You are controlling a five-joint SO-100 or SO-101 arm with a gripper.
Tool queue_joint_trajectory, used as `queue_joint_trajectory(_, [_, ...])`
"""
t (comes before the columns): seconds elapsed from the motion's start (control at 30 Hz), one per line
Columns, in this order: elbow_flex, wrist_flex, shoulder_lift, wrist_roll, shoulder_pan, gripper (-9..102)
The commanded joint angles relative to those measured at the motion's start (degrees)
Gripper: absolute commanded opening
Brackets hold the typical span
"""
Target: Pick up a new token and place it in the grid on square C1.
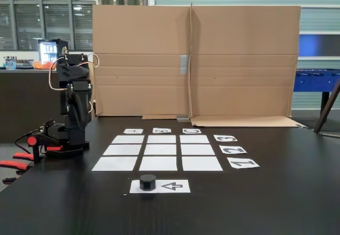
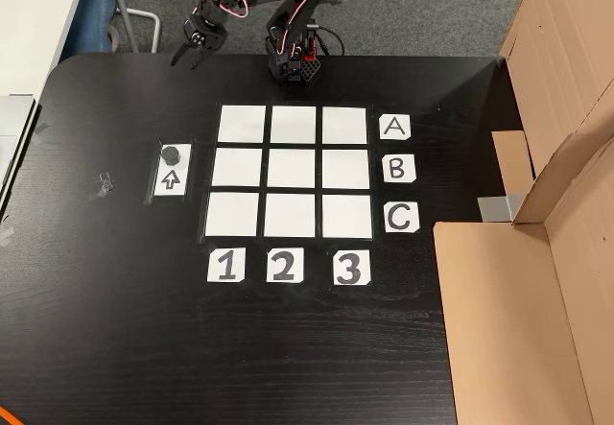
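Observation:
The black token (image 1: 147, 182) (image 2: 172, 153) sits on the white arrow strip (image 1: 172, 186) (image 2: 170, 179), just outside the grid (image 1: 161, 150) (image 2: 291, 171). All nine white squares are bare. Square C1 (image 1: 202, 163) (image 2: 231, 215) is the corner in line with the "C" label (image 2: 400, 218) and the "1" label (image 2: 225, 266). The black arm (image 1: 77, 105) (image 2: 288, 22) reaches out sideways from its base at the A side. Its gripper (image 1: 37, 139) (image 2: 189, 53) hangs well above the table edge, far from token and grid, holding nothing. The jaws stand about half open.
A tall cardboard wall (image 1: 194, 60) (image 2: 566, 185) closes off the side beyond row 3. Red clamps (image 1: 21, 156) stick out at the table edge near the arm base. A small scrap of tape (image 2: 103, 184) lies on the dark table (image 2: 115, 329) beyond the arrow strip.

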Motion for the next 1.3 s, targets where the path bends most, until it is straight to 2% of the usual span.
queue_joint_trajectory(0.0, [-5.8, -1.0, -3.8, -0.6, -1.3, 26])
queue_joint_trajectory(0.67, [-32.1, 0.4, -36.4, -1.8, -8.3, 39])
queue_joint_trajectory(0.87, [-43.5, 8.6, -45.1, -1.8, -10.8, 39])
queue_joint_trajectory(1.1, [-50.6, 11.6, -50.1, -1.6, -13.4, 41])
queue_joint_trajectory(1.27, [-56.6, 17.4, -55.5, -1.5, -15.2, 43])
